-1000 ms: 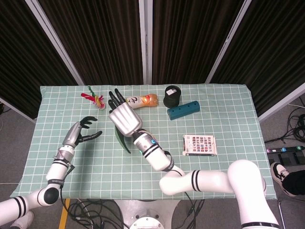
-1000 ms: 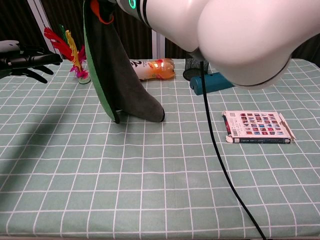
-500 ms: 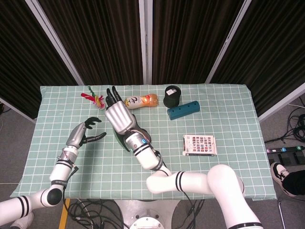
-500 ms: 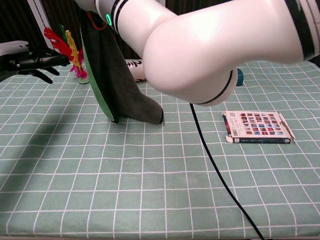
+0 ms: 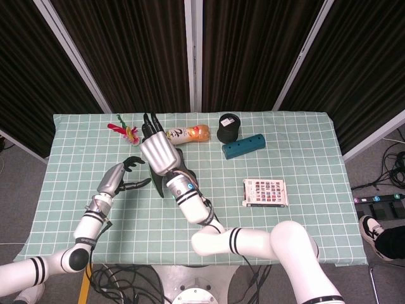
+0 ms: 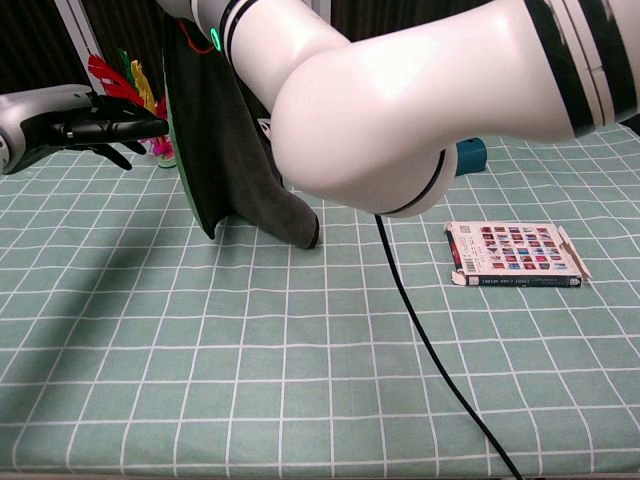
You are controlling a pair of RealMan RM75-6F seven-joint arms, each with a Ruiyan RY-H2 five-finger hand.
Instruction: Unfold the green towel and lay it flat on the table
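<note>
The green towel (image 6: 215,130) hangs upright from above, a green edge facing left and a dark grey face toward me. Its lower corner hangs just above the table. In the head view my right hand (image 5: 157,152) covers the towel's top and grips it; only dark bits of the towel (image 5: 157,180) show beside the wrist. In the chest view the right arm (image 6: 400,100) shows. My left hand (image 6: 100,120) is held out level with its fingers apart, the tips close to the towel's green edge. The head view also shows the left hand (image 5: 123,177) left of the towel.
A feather shuttlecock (image 5: 130,133) stands behind the towel at the left. A bottle (image 5: 188,133), a black cylinder (image 5: 228,128) and a blue block (image 5: 243,145) lie along the back. A patterned box (image 6: 515,255) sits at the right.
My left hand has moved right, up to the towel's edge. My right hand has shifted a little left and back with the towel, carrying its lower corner just above the table.
</note>
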